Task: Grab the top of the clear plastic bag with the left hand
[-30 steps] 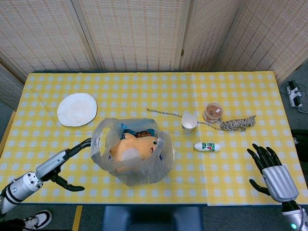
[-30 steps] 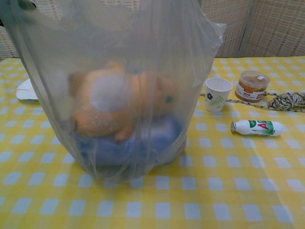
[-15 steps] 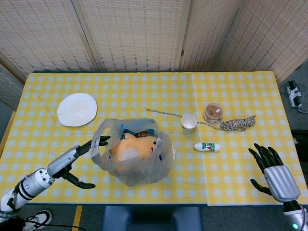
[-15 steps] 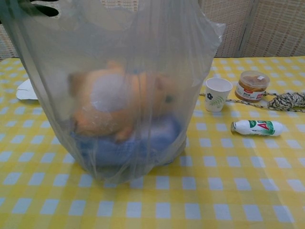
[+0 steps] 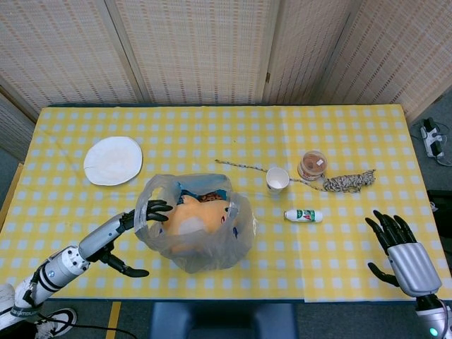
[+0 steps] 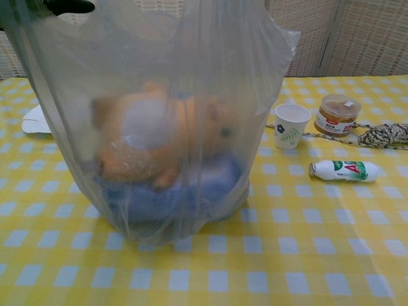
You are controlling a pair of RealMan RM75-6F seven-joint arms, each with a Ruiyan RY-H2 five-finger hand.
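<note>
**Fingers at the bag's rim, film not yet gathered**

Fingers of the left hand reach over the nine o'clock edge of the clear plastic bag in the head view, slightly spread and curling at its open top; whether they pinch the film I cannot tell. That bag sits near the front edge of the checked table, toward six o'clock from its centre. Its film is thin, soft and crinkled, likely slippery, so bunching a fold at the rim should hold better than a flat press. Inside lies an orange plush toy, soft and probably light. At four o'clock the right hand rests apart, fingers spread, holding nothing

From the chest view the bag stands upright and fills the picture, milky and limp, the toy lying on something blue. Dark fingertips show at its eleven o'clock corner. Beyond, at three o'clock, stand a paper cup, a lidded jar and a small fallen bottle
</note>
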